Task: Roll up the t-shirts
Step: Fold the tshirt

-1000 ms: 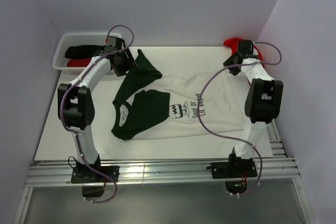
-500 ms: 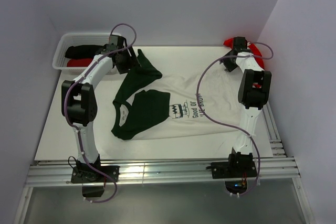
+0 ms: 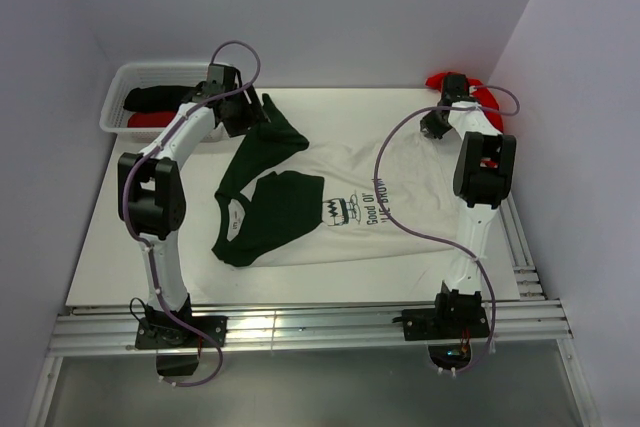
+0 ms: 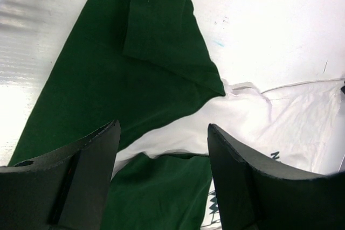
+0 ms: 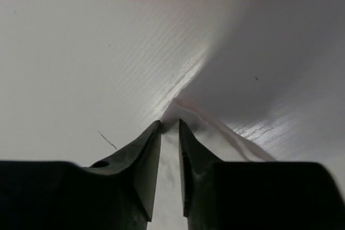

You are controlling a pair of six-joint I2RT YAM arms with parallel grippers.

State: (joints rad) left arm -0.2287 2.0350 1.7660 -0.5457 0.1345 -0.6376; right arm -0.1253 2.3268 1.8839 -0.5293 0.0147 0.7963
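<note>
Two worries we've got: right gripper [image 5: 170,125] pinches, almost closed, just a sliver of hem on the white tee [image 3: 410,197] spread across the table [image 3: 150,237] and may slip, while left gripper [image 4: 163,133] hangs wide open, empty, over the green sleeve [image 4: 108,79].

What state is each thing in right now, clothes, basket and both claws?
white t-shirt: laid out, one sleeve folded in.
red t-shirt: bunched at far corner.
basket: holds black cloth and red cloth.
left gripper: open above green sleeve.
right gripper: shut on white t-shirt's edge.
</note>
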